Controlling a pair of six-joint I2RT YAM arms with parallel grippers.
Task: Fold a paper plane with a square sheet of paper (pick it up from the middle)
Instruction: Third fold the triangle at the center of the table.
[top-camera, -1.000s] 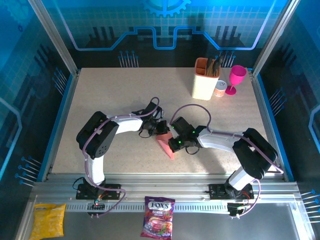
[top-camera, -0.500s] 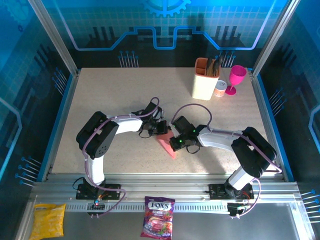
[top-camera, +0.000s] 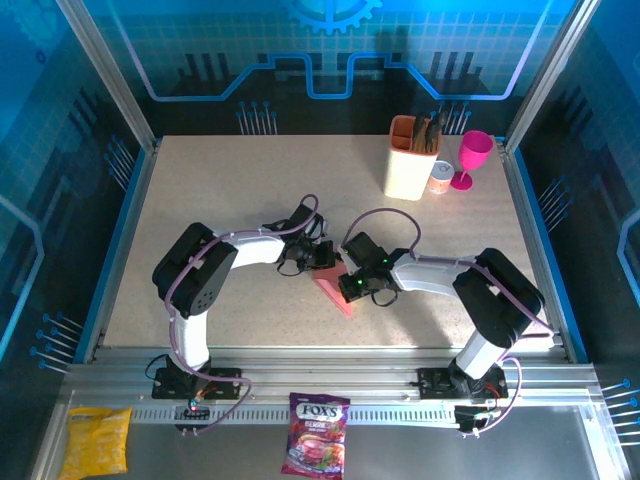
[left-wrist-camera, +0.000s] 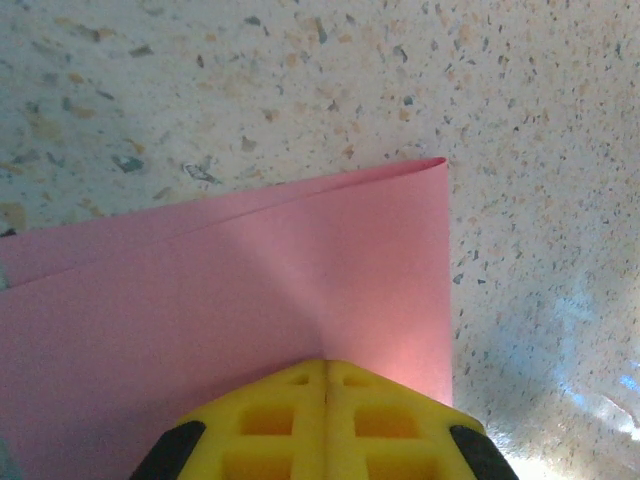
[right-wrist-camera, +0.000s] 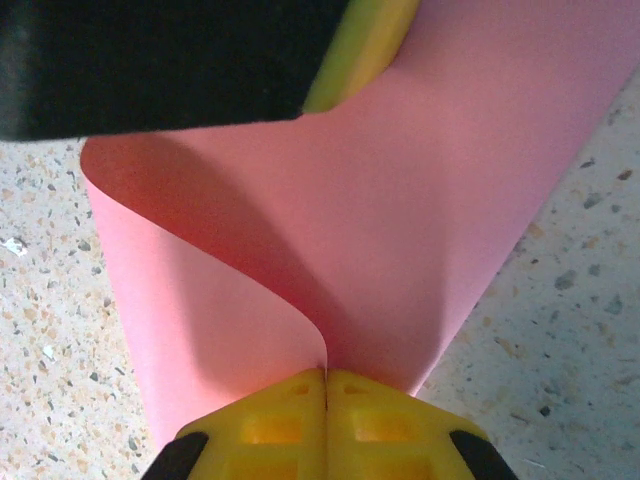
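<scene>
The paper plane (top-camera: 334, 290) is a folded salmon-pink sheet lying at the table's middle, its point toward the near edge. My left gripper (top-camera: 320, 258) is at its far end. In the left wrist view its yellow fingertips (left-wrist-camera: 325, 365) are shut, with the pink paper (left-wrist-camera: 250, 270) creased into their seam. My right gripper (top-camera: 352, 287) is at the paper's right side. Its jaws (right-wrist-camera: 325, 375) are shut on a curled-up flap of the paper (right-wrist-camera: 400, 220). The left gripper's finger (right-wrist-camera: 365, 45) shows at the top of the right wrist view, touching the paper.
A beige holder with tools (top-camera: 410, 160), a small can (top-camera: 441, 177) and a magenta goblet (top-camera: 474, 155) stand at the back right. A candy bag (top-camera: 318, 435) and a yellow packet (top-camera: 97, 440) lie on the metal rail in front of the arm bases.
The right arm's elbow has swung slightly left and its gripper has stayed almost in place with the paper. The left arm has held still.
</scene>
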